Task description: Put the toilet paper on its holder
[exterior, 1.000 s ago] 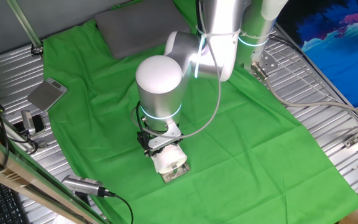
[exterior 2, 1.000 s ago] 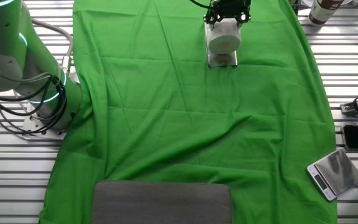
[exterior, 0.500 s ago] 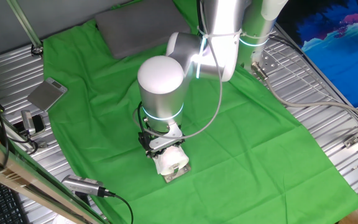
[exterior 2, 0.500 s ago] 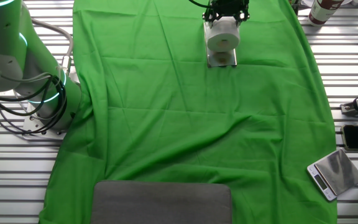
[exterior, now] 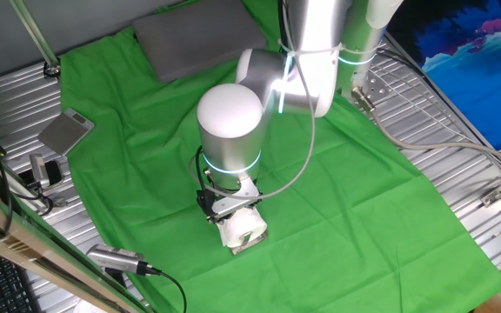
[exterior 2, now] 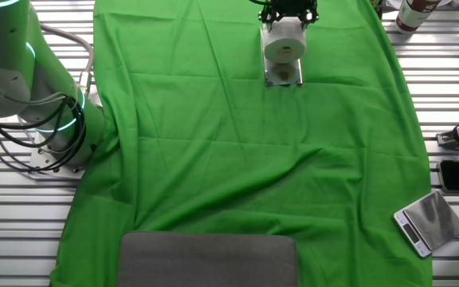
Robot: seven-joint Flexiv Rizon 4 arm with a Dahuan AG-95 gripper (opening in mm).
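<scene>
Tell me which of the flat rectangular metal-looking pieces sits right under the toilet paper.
The holder, the small shiny plate on the green cloth directly below the toilet paper. The small scale lies across the cloth's edge, partly over the slatted table.

A green cloth covers the table, bearing a grey pad; a small scale sits across the cloth's edge.

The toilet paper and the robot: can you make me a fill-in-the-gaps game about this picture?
1. The gripper is shut on the white ____.
2. The toilet paper is right above the shiny ____.
3. The holder sits on a cloth whose colour is ____.
4. The dull grey plate lies on the same ____ as the holder.

Missing words: toilet paper; holder; green; cloth
</scene>
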